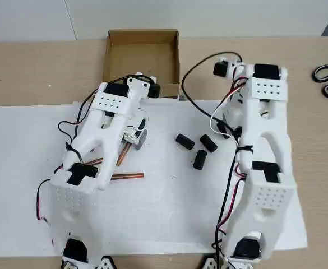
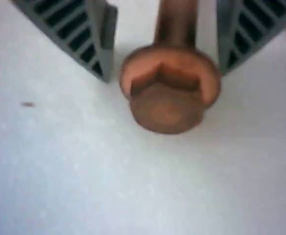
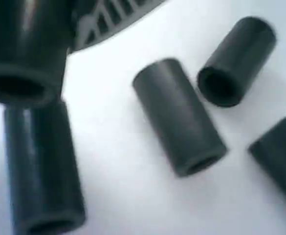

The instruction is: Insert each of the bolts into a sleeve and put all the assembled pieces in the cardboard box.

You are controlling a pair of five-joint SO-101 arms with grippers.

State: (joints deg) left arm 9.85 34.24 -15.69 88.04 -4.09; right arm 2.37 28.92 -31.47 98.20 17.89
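Two white robot arms sit side by side on a pale wooden bench (image 1: 29,67). A big white sheet of paper (image 1: 169,207) lies under them.

The left arm (image 1: 105,120) bends down over the paper. The left jaws are closed, with one grey ribbed jaw on each side of a long copper-coloured metal bolt (image 2: 165,105). This bolt is held up off the paper. Its round head points at the wrist camera and its thin stem runs back between the jaws. The left jaws hold it.

A second copper-coloured bolt (image 1: 127,176) lies on the paper near the first. A third copper-coloured bolt (image 1: 93,162) pokes out from under the left arm.

Three short black tube sleeves (image 1: 185,141) (image 1: 208,143) (image 1: 199,159) lie close together in the middle of the paper, between the two arms. The right arm (image 1: 264,134) bends down just beside them. In the right wrist view, one more black sleeve (image 3: 20,49) sits very close to the camera. The right jaws hold it.

An open brown cardboard box (image 1: 141,61) stands at the far edge of the paper, behind the left arm. Apart from the bolt in the left jaws and the sleeve in the right jaws, every bolt and sleeve I can see is out on the paper, not in the box.

A pair of black-handled scissors (image 1: 327,78) lies on the bench, far off to the right.
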